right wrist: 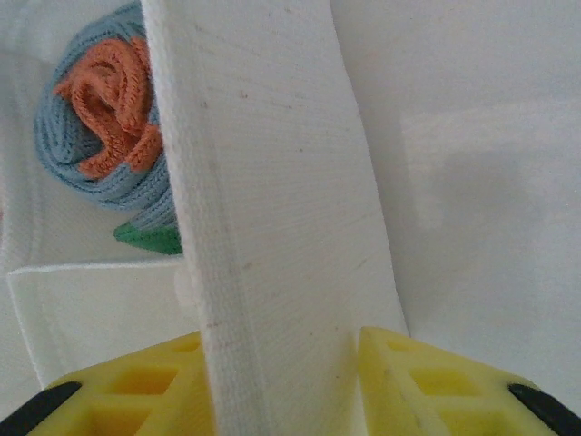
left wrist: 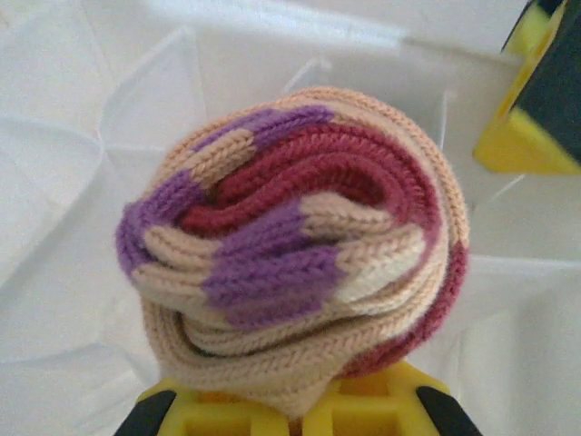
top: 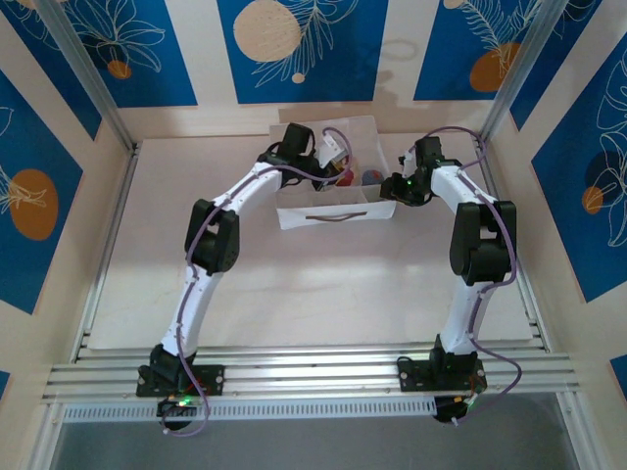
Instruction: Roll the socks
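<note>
A rolled tan sock (left wrist: 300,236) with maroon and purple stripes sits in the left wrist view, over a compartment of the white fabric box (top: 333,213). My left gripper (left wrist: 304,413) is shut on the roll's lower edge. A second rolled sock, grey with orange ends (right wrist: 104,150), lies in a compartment at the box's right side. My right gripper (right wrist: 281,372) is shut on the box's right wall (right wrist: 272,182), one yellow finger (right wrist: 413,377) on each face. The white sock with black stripes is out of view.
The box stands at the back middle of the table (top: 323,284), with both arms reaching into it from either side. A yellow finger of the right gripper (left wrist: 531,109) is close to the grey sock. A green scrap (right wrist: 150,238) lies under the grey sock.
</note>
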Robot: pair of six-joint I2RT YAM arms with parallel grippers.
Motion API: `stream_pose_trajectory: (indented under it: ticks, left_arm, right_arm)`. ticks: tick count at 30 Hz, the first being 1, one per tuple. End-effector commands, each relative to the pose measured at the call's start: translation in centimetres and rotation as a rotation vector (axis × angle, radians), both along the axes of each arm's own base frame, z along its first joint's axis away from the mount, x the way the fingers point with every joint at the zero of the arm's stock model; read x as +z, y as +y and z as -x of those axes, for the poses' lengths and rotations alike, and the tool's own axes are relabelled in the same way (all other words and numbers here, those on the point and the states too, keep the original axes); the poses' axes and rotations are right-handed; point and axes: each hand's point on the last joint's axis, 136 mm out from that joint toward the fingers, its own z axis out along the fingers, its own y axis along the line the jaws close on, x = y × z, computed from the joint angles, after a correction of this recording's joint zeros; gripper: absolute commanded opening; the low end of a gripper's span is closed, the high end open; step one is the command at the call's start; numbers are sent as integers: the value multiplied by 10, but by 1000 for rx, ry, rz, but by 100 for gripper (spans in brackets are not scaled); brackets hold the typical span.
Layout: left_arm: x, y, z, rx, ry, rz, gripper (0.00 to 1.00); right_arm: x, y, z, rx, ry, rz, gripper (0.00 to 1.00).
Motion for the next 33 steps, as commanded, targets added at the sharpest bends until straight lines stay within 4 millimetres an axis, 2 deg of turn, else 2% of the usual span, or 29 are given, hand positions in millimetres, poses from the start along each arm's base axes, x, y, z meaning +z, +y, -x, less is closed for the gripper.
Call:
stream_pose_trajectory:
  ticks: [1, 13, 18, 23, 29, 33]
  left_arm:
    - [14, -10, 2, -25, -5, 44, 0]
    - [-38, -4, 4, -10, 94, -7, 0]
    - [-49, 6, 0, 13, 106, -17, 0]
    - [-40, 11, 3, -3, 87, 13, 0]
    - [-12, 15, 10, -50, 10, 101, 0]
    - [-1, 15, 14, -64, -11, 123, 0]
  right_arm:
    - [-9, 8, 3, 22, 36, -14, 42]
    - [-12, 7, 5, 27, 46, -14, 42]
    - [-11, 4, 4, 22, 44, -15, 42]
    - [-11, 3, 2, 16, 44, -15, 42]
    - [-12, 2, 2, 13, 50, -16, 42]
    - [-14, 2, 3, 13, 57, -14, 43]
